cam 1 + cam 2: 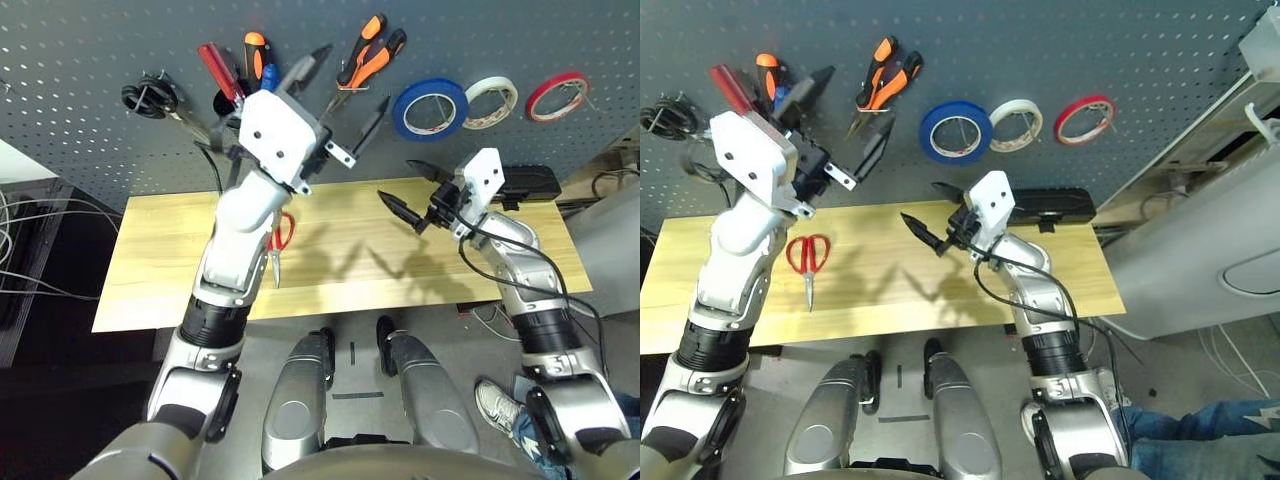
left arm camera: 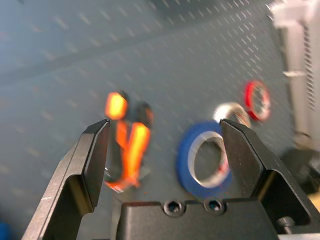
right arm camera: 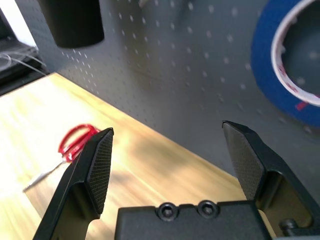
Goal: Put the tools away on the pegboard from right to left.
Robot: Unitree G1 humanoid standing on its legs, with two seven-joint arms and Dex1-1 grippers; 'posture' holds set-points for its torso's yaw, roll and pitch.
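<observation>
Left hand (image 1: pixel 344 102) wide open, holding nothing (pliers (image 1: pixel 371 58) hang nearby); right hand (image 1: pixel 416 197) open, empty.

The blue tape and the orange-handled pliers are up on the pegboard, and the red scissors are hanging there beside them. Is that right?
Not quite: the red scissors lie on the wooden table, as the right eye view shows. The blue tape and the orange-handled pliers are indeed up on the pegboard.
</observation>
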